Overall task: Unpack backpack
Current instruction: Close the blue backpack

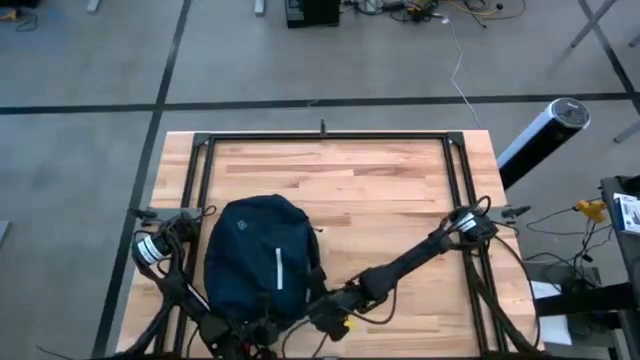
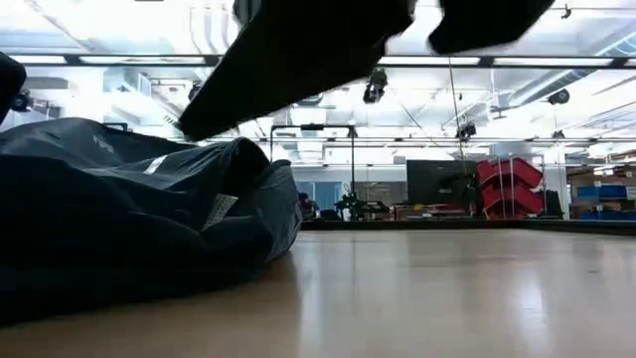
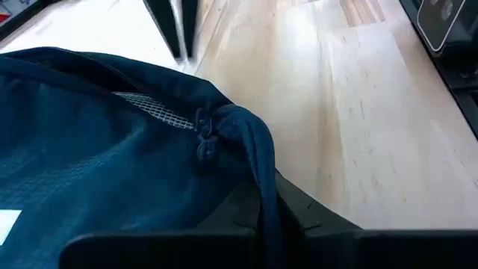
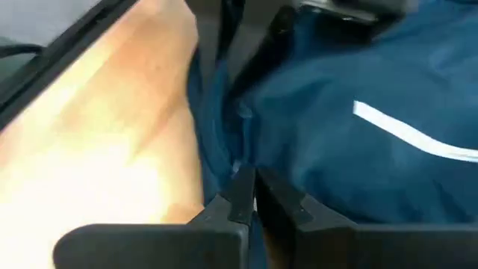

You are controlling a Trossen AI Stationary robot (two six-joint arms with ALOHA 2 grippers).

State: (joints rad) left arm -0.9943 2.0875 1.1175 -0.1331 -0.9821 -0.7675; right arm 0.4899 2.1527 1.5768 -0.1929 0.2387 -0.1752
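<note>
The backpack (image 1: 262,260) lay flat on the table (image 1: 380,190), toward the left arm's side and near the front edge. At the backpack's front edge, the right end effector (image 4: 246,196) had its fingers pinched together on a fold of the fabric. The left end effector (image 3: 265,217) was at the same edge, clamped on the backpack's rim.

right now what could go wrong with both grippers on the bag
The right gripper is pinched shut on a thin fold at the edge of the backpack; that small bite could slip when pulled. The left gripper holds floppy cloth near the zipper pulls, so lifting may just drag the soft bag across the table instead of opening it.
</note>
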